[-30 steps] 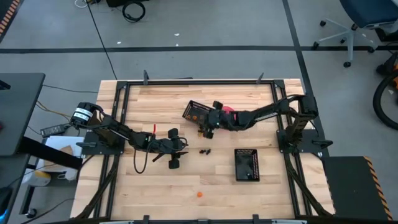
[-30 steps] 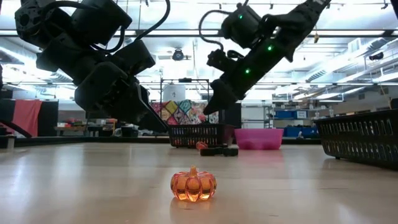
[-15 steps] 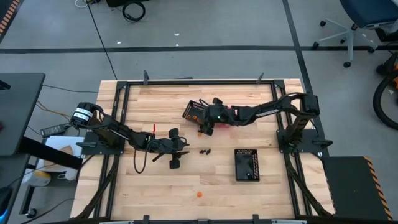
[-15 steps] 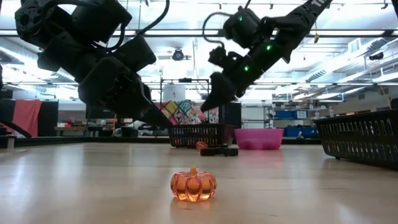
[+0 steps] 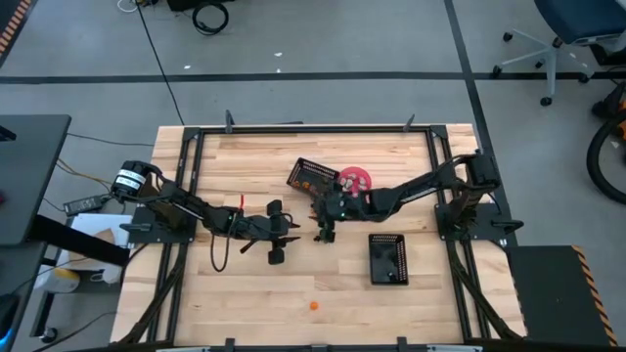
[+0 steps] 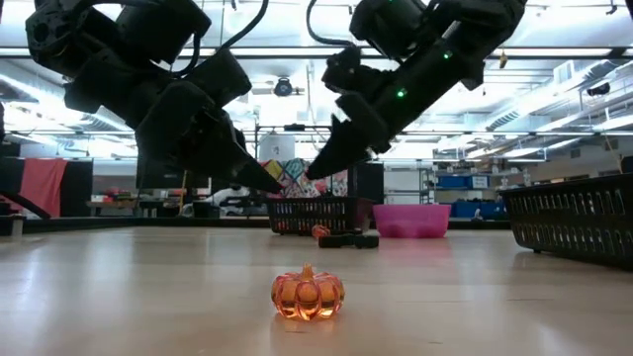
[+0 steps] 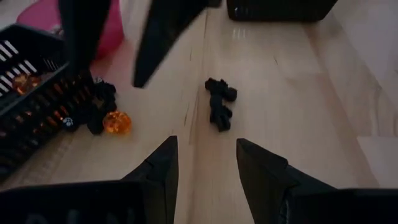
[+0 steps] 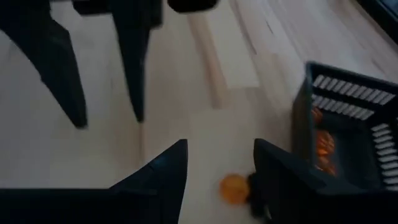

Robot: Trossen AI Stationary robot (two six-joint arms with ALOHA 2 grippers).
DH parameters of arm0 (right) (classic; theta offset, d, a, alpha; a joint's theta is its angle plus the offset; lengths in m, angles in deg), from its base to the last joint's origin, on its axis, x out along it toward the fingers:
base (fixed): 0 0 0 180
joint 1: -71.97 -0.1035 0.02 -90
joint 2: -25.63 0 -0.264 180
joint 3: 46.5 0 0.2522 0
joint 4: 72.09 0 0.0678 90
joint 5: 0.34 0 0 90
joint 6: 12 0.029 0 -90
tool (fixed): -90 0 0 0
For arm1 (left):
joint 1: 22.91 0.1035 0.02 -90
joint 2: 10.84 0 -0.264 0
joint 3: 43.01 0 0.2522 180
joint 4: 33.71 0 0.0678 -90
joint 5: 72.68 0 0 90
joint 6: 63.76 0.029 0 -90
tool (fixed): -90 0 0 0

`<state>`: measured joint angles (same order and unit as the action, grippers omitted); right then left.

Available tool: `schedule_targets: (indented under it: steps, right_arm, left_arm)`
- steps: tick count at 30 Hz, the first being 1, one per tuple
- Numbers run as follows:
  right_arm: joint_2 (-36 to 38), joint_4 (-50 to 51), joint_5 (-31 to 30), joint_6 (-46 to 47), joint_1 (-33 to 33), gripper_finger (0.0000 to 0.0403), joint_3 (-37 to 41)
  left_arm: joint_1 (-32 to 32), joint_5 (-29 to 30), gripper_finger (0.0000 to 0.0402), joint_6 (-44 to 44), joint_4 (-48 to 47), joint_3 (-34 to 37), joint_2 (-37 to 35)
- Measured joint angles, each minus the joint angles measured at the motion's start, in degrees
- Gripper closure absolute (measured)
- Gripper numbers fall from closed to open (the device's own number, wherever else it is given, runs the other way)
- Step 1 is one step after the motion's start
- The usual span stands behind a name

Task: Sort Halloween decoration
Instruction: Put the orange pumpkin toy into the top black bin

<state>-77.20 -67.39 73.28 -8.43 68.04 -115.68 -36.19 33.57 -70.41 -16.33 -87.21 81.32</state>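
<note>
- The Halloween decoration lies in several spots on the wooden table [image 5: 245, 166]: an orange pumpkin trinket [image 6: 308, 293] sits alone near the table's front edge, well apart from everything else.
- A small cluster of black trinkets [image 7: 219, 104] lies on bare wood mid-table, between the two grippers.
- Another orange trinket [image 7: 116, 122] rests on the wood just beside the orange-filled mesh basket [image 5: 313, 176], with black pieces against the basket's wall.
- More orange trinkets show inside that basket.
- The right gripper [image 8: 216, 163] hangs above the table close to that basket, fingers apart, holding nothing.
- The left gripper [image 7: 205, 163] hovers mid-table facing the black cluster, fingers parted and empty.
- A pink bowl [image 5: 354, 179] stands beside the basket; a second mesh basket [image 5: 388, 258] sits nearer the front on the right.
</note>
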Motion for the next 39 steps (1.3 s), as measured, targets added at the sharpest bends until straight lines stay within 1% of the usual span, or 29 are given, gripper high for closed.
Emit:
schedule_targets:
  steps: [3, 7, 10, 15, 20, 22, 25, 28, 32, 39]
  right_arm:
    - [-2.6, -0.7, -1.4, 0.1, -1.1, 0.0215, 0.0]
    - [-5.5, -2.2, -3.5, -2.0, -1.6, 0.0213, 0.0]
    - [-5.9, -2.8, -5.0, -3.0, -1.2, 0.0207, 0.0]
    - [-6.2, -4.3, -4.9, -3.7, 0.5, 0.0196, -0.1]
    - [-9.0, -5.4, -4.9, -4.3, 2.0, 0.0192, 0.0]
    - [-10.2, -7.4, -4.9, -4.6, 2.2, 0.0192, -0.2]
    - [-11.7, -8.1, -6.0, -5.0, 2.2, 0.0192, -0.1]
    - [-11.5, -8.4, -6.7, -5.4, 1.8, 0.0192, -0.1]
    - [-11.3, -8.0, -8.2, -8.1, 1.4, 0.0194, -0.1]
    - [-11.4, -7.1, -9.7, -10.7, 0.5, 0.0214, -0.1]
  left_arm:
    - [0.0, 0.0, 0.0265, 0.1, 0.3, 0.0, 0.0]
    - [0.0, 0.0, 0.0265, 0.8, 0.8, 0.0, 0.0]
    - [-0.1, 0.0, 0.0265, 1.5, 0.6, 0.0, 0.0]
    - [-0.1, 0.0, 0.0265, 1.7, -0.5, 0.0, 0.0]
    - [-0.2, 0.0, 0.0265, 1.7, -1.9, 0.0, 0.0]
    - [-0.4, 0.0, 0.0265, 1.5, -2.5, 0.0, 0.0]
    - [-0.5, 0.0, 0.0265, 1.5, -3.0, 0.0, 0.0]
    - [-0.5, 0.0, 0.0265, 1.5, -3.2, 0.0, 0.0]
    - [-0.5, 0.0, 0.0265, 1.5, -3.8, 0.0, 0.0]
    - [-0.5, 0.0, 0.0265, 1.3, -4.1, 0.0, 0.0]
